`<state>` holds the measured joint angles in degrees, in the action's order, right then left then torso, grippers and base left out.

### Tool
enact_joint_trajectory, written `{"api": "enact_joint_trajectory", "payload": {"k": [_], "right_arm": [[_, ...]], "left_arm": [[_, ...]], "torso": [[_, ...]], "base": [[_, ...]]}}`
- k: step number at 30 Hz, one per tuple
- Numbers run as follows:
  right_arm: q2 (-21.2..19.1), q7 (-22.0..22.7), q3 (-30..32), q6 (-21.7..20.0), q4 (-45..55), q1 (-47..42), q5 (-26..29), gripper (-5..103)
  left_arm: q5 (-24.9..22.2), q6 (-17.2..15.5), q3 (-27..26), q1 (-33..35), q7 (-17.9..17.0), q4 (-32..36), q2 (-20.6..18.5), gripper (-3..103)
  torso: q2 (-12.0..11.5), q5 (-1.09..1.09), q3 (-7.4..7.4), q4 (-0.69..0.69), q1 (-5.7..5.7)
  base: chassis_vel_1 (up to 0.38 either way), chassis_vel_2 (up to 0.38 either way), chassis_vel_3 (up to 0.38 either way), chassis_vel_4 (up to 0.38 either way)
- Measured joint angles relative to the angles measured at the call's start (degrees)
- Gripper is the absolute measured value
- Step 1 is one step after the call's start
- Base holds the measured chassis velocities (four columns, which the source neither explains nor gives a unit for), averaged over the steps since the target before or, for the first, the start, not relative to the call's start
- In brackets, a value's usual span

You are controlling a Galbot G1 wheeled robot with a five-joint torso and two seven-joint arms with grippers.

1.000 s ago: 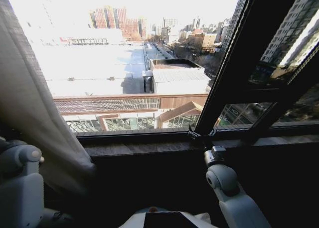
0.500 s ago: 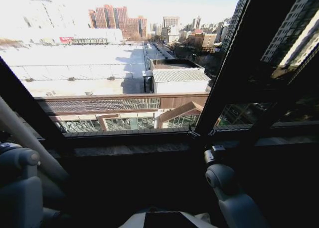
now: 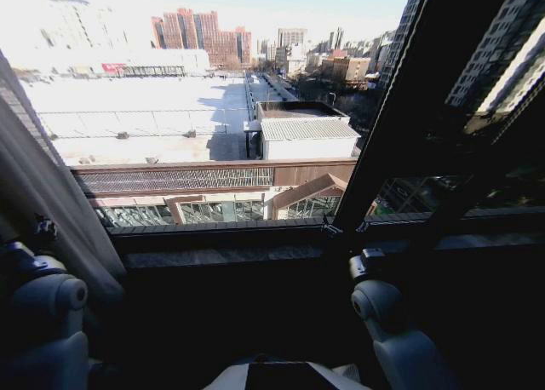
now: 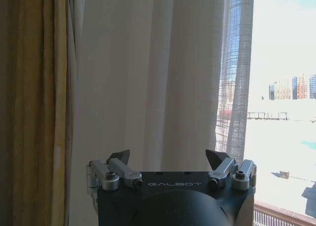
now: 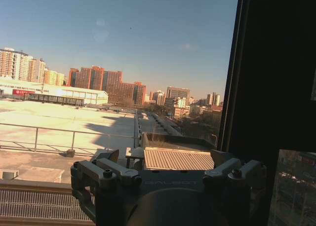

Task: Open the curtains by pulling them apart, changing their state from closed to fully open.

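Note:
The curtains show as a sheer white pleated panel (image 3: 51, 203) bunched at the window's left edge, next to my left arm (image 3: 47, 309). In the left wrist view the same white fabric (image 4: 148, 78) hangs just ahead of my left gripper (image 4: 168, 159), which is open with nothing between its fingers; whether it touches the cloth I cannot tell. The panel's thin woven edge (image 4: 237, 63) ends beside the bright glass. My right gripper (image 5: 165, 159) is open and empty, facing bare window glass, and the right arm (image 3: 383, 309) sits low at the right.
A black window-frame bar (image 3: 400, 109) slants up right of centre, seen close in the right wrist view as a frame bar (image 5: 276, 88). The dark sill (image 3: 255, 254) runs across below the glass. A tan drape (image 4: 34, 88) hangs beyond the white panel.
The white panel was drawn far left half a second ago, baring a black bar, and has since come back right a little. My left arm has shifted low at the left; the right arm is still.

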<state>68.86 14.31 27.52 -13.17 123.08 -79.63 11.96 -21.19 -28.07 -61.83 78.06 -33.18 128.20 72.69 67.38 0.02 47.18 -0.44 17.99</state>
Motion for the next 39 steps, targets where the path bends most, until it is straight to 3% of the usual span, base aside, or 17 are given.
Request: {"api": "enact_joint_trajectory", "payload": {"k": [2,4,5,6,7,8,9,10,12,17,25,39], "right_arm": [[0.0,0.0,-0.2,0.0,-0.1,0.1,0.0,100],[0.0,0.0,-0.4,0.0,-0.2,0.2,0.0,100],[0.0,0.0,-0.4,0.0,-0.2,0.2,0.0,100],[0.0,0.0,-0.6,0.0,-0.2,0.3,0.1,100],[0.0,0.0,-0.6,0.0,-0.2,0.3,0.1,100],[0.0,0.0,-0.6,0.0,-0.2,0.4,0.6,100],[0.0,0.0,-0.6,0.0,-0.2,0.4,0.6,100],[-0.1,0.1,-0.4,-0.4,0.1,0.4,1.4,100],[-0.5,0.3,0.6,-2.5,1.4,0.4,3.3,100],[-1.5,0.2,3.0,-5.7,3.0,0.3,6.1,100],[-2.4,0.0,5.1,-6.9,3.2,0.1,7.9,100],[-2.4,0.0,5.1,-7.8,3.0,0.7,8.1,100]], "left_arm": [[0.0,0.4,0.8,1.6,2.0,2.2,1.5,95],[-0.3,1.3,1.2,2.9,6.5,3.1,2.3,98],[-0.3,1.3,1.2,2.9,6.5,3.1,2.3,98],[-0.6,2.4,1.4,3.9,13.4,3.6,2.7,100],[-0.7,2.9,1.5,4.3,16.2,3.7,2.8,100],[-0.6,3.6,1.6,4.9,22.2,3.8,2.9,100],[-0.6,3.6,1.6,4.9,22.2,3.8,2.9,100],[-0.6,3.8,1.8,5.3,26.5,3.8,2.9,100],[-1.4,3.7,2.5,5.7,31.0,4.0,3.3,100],[-2.0,3.0,2.0,6.6,35.1,4.5,4.2,100],[-2.1,2.8,1.9,6.9,37.7,4.1,5.0,100],[-2.7,1.6,2.2,7.5,39.1,4.3,5.5,100]], "torso": [[0.0,0.00,0.00,0.00,0.00],[0.0,0.00,0.00,0.00,0.00],[0.0,0.00,0.00,0.00,0.00],[0.0,0.00,0.00,0.00,0.00],[0.0,0.00,0.00,0.00,0.00],[0.0,0.01,0.00,0.00,0.00],[0.0,0.01,0.00,0.00,0.00],[0.0,0.01,0.00,0.00,0.00],[0.0,-0.01,0.00,-0.01,0.00],[0.0,-0.01,0.00,0.00,0.00],[0.0,0.00,0.00,0.00,0.00],[0.0,-0.01,0.01,0.00,0.01]], "base": [[0.000,0.000,0.000,0.000],[0.000,0.000,0.000,0.000],[0.000,0.000,0.000,0.000],[0.000,0.000,0.000,0.000],[0.000,0.000,0.000,0.000],[0.000,0.000,0.000,0.000],[0.000,0.000,0.000,0.000],[0.000,0.000,0.000,0.000],[0.000,0.000,0.000,0.000],[0.000,0.000,0.000,0.000],[-0.021,-0.025,0.029,0.025],[-0.197,-0.195,0.193,0.195]]}}
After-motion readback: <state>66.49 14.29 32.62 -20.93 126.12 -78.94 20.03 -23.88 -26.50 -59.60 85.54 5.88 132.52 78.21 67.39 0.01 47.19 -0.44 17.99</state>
